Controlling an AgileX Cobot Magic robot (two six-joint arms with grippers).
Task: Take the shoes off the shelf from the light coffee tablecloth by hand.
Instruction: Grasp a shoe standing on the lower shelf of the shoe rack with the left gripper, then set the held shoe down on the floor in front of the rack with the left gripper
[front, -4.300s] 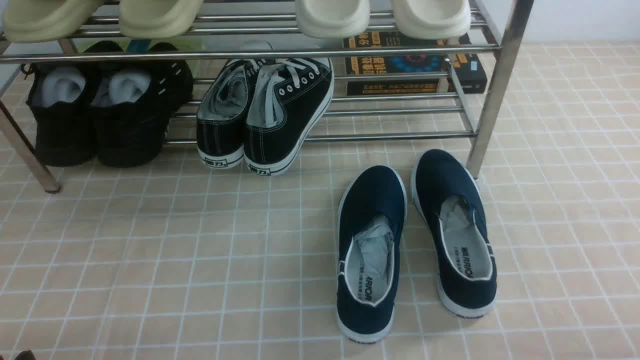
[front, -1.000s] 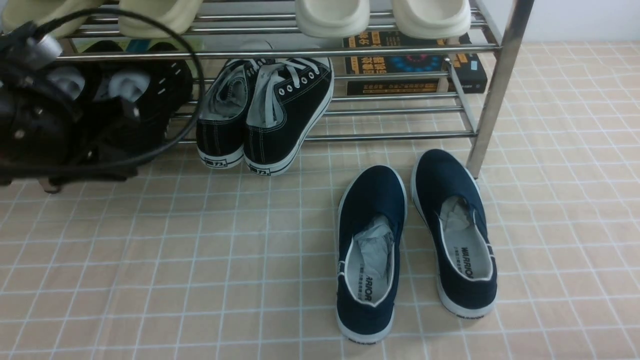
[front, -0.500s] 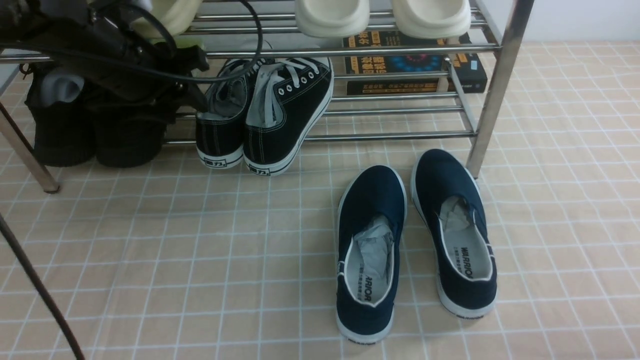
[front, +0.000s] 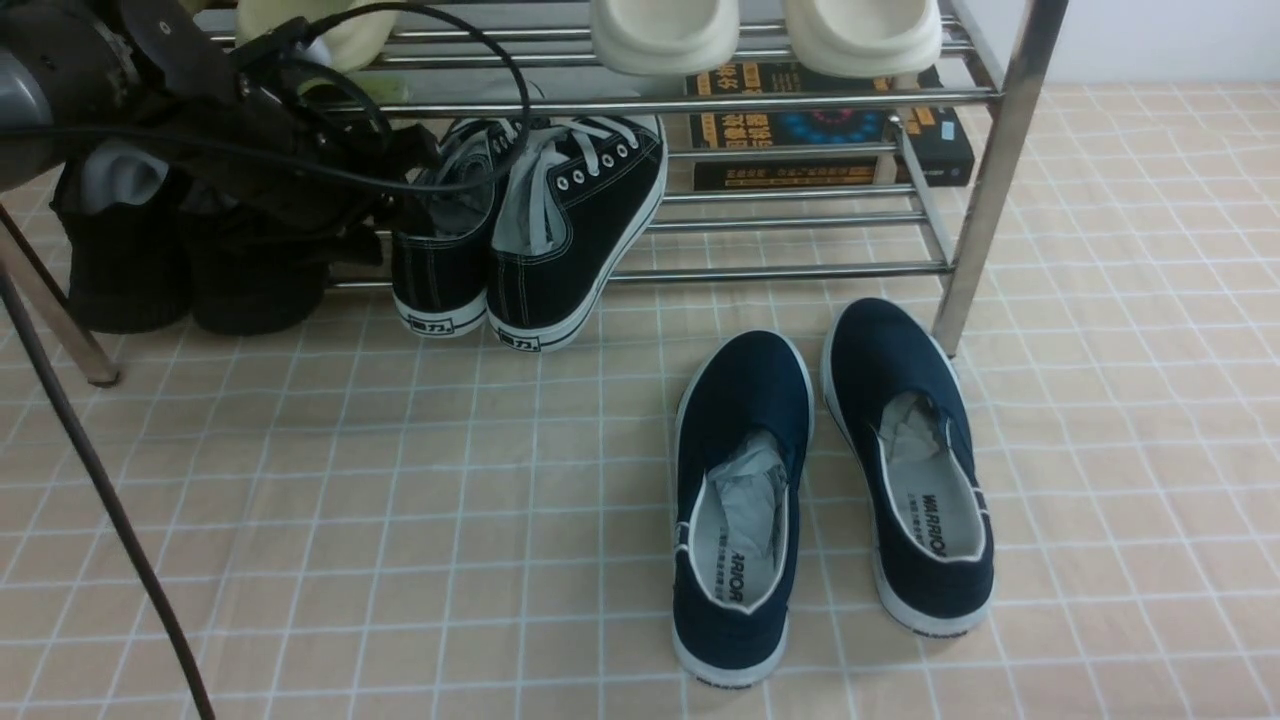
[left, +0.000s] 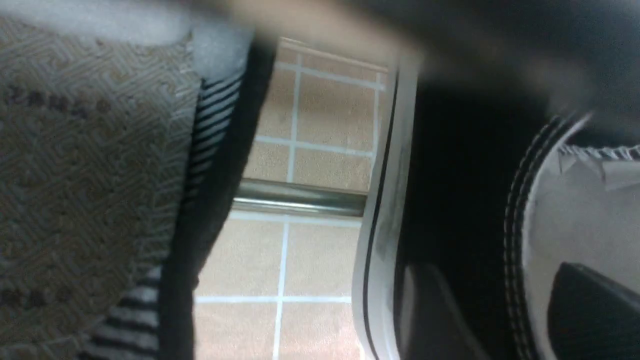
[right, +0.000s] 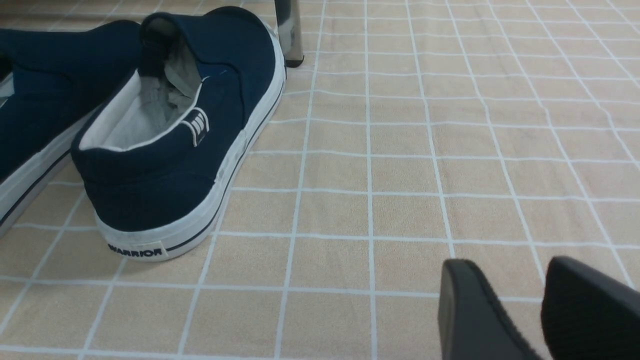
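Light coffee tablecloth (front: 400, 500), shelf (front: 800, 270) at far edge; shoes (front: 560, 250) on bottom tier, far-left. L gripper (left: 500, 280) apart, astride one heel collar, so grasp step, I'd say. R gripper (right: 520, 280) slightly apart, empty. Next: pinch, then pull toward near edge.

Checked tablecloth (front: 400, 500) under rack (front: 985, 190), navy slip-ons (front: 740, 500)

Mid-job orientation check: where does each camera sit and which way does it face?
Front: between the arms, looking forward and down at the shelf, sneakers and slip-ons; left arm shows upper left.
Left wrist: on that arm, close on a sneaker's collar; left gripper straddles it.
Right wrist: low over the tablecloth, facing a slip-on's heel; right gripper tips show.
Shared: front and right wrist both show the slip-ons.
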